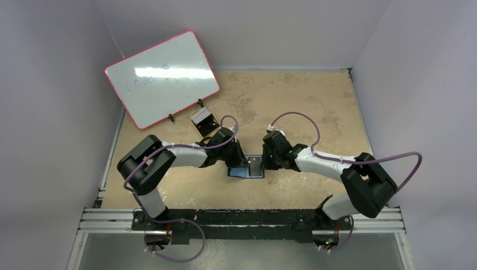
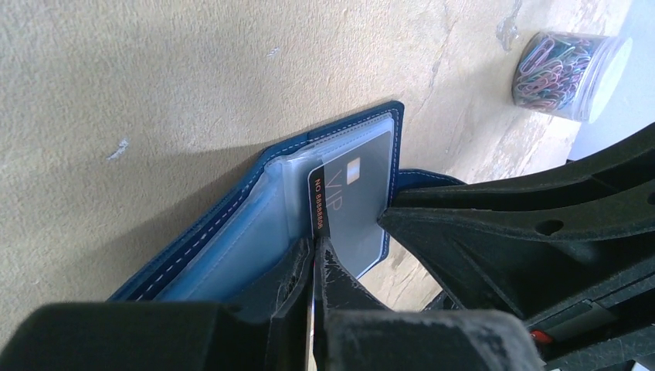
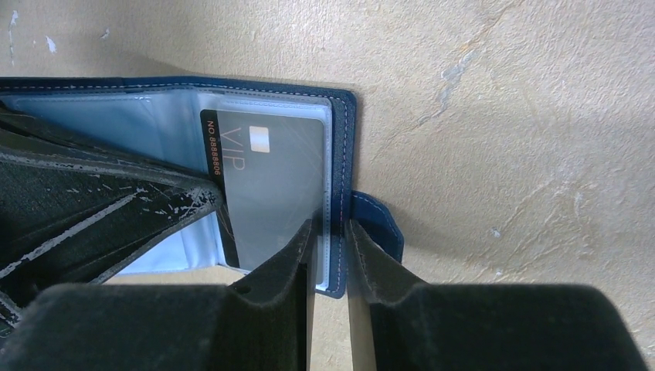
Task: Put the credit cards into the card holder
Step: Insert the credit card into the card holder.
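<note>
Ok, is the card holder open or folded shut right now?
Open: the card holder lies spread on the table, inner pockets up, a credit card showing in one.

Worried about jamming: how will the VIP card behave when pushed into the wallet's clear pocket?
The credit card looks thin and unbent in the left gripper, so likely stiff. Its glossy face probably slides under the clear film of the card holder. Pinched at one edge, it may twist.
</note>
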Robot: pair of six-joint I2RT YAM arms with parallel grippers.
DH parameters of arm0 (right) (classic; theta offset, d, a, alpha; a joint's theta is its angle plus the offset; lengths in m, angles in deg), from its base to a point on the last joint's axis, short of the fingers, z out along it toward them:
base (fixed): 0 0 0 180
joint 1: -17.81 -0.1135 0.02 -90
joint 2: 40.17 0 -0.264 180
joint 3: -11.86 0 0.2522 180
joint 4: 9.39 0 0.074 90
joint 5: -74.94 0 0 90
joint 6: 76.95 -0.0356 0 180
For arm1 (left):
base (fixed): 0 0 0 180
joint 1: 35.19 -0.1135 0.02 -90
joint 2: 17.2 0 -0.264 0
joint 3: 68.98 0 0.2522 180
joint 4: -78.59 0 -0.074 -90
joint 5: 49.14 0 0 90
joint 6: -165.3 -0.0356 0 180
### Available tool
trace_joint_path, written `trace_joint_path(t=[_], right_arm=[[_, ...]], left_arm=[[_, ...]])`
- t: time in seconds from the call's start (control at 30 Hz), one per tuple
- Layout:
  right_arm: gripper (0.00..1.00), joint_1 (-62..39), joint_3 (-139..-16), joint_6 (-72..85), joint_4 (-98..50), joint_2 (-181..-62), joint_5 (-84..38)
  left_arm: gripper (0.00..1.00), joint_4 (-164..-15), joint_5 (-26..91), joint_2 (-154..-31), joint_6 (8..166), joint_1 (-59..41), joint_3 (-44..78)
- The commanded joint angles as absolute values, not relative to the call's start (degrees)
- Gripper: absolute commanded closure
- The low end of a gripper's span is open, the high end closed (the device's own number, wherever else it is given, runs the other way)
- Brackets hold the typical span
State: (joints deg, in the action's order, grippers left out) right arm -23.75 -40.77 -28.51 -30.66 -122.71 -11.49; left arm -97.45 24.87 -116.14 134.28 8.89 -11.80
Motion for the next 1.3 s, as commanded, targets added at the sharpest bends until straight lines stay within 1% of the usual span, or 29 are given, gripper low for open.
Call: trace_joint_path(t=[0.0,0.17,0.5,0.63,0.87,0.97,1.07,1.27], right_arm=[[0.79,-23.9,-41.2,-29.0,-29.7,-122.0,-11.2],[0.76,-23.9,-43.1,-28.4,-32.3,-120.1,-11.3],[0.71,-24.0,-47.9,-27.6,-35.7,-118.0,-9.6],[0.71,-24.0,-49.1,-27.6,-36.5,-117.5,-8.9],[0.7,-24.0,-49.8,-27.7,-35.1,-118.2,-9.8],[0.67,-24.2,-50.5,-27.7,-33.3,-118.6,-11.8],[0.62,-25.2,-52.3,-28.2,-32.3,-121.4,-12.3],[0.58,-26.4,-55.1,-28.3,-31.1,-128.8,-12.7]], left_arm=[[0.96,-100.9,25.0,-114.9,134.8,10.1,-9.0],[0.87,-99.4,27.7,-111.3,134.5,10.1,-9.4],[0.77,-90.5,32.9,-105.4,129.1,8.3,-6.6],[0.75,-87.8,33.4,-105.1,127.6,7.0,-6.1],[0.77,-87.3,32.2,-106.5,127.9,7.0,-6.8],[0.76,-85.5,32.6,-105.3,126.3,6.1,-5.7],[0.72,-82.7,32.9,-104.0,123.7,4.1,-3.7],[0.7,-77.3,32.8,-101.0,119.6,-3.5,-1.1]])
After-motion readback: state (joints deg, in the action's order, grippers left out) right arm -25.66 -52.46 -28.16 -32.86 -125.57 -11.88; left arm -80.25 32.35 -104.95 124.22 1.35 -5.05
